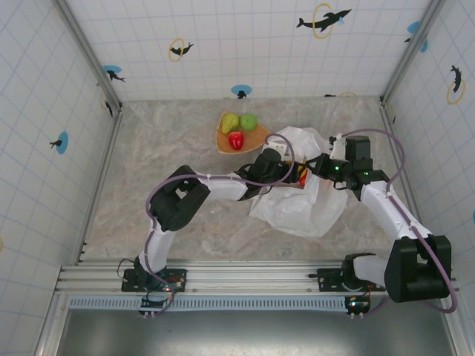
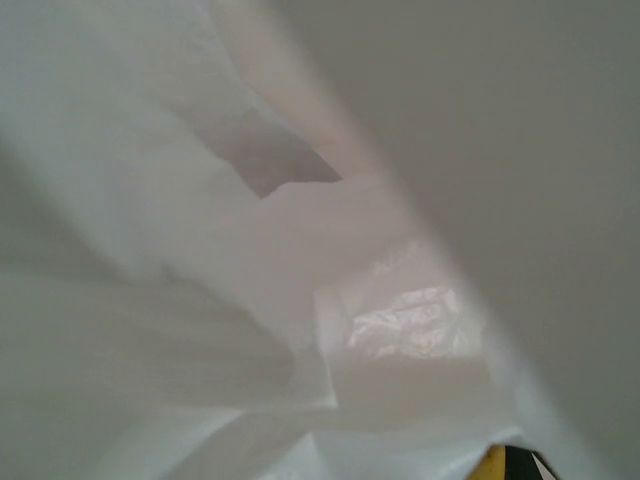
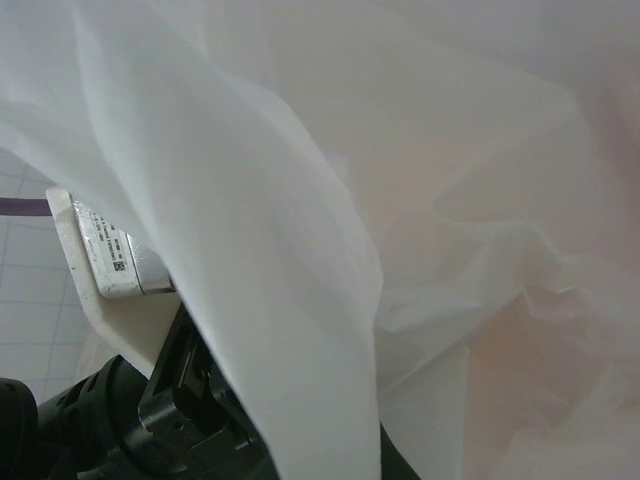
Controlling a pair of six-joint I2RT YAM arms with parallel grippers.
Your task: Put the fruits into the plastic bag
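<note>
Thin white film hangs in front of both wrist cameras. The plastic bag (image 1: 297, 211) lies crumpled on the marble-patterned table (image 1: 192, 228), between your two arms. The left gripper (image 1: 292, 172) is pushed in at the bag's mouth, and the right gripper (image 1: 321, 167) meets the film from the other side, apparently lifting an edge. Folds cover both sets of fingers, so you cannot tell what either has hold of, but the left is wide open and the right is shut. A small red-orange patch (image 1: 302, 179) shows between them, likely a fruit going in.

I judge the step in hand to be the drop. Hold the right side high so the mouth gapes, carry the left well past the rim before you let go, and draw out slowly — this film will cling and drag.

Counted: one bag, two grippers at it, one reddish patch at the mouth. Farther back, just beside the bag's far edge, is one tan plate (image 1: 258, 135) carrying three fruits — a red fruit (image 1: 236, 139) nearest, with a yellow-green fruit (image 1: 230, 122) and a green fruit (image 1: 249, 121) behind it.
</note>
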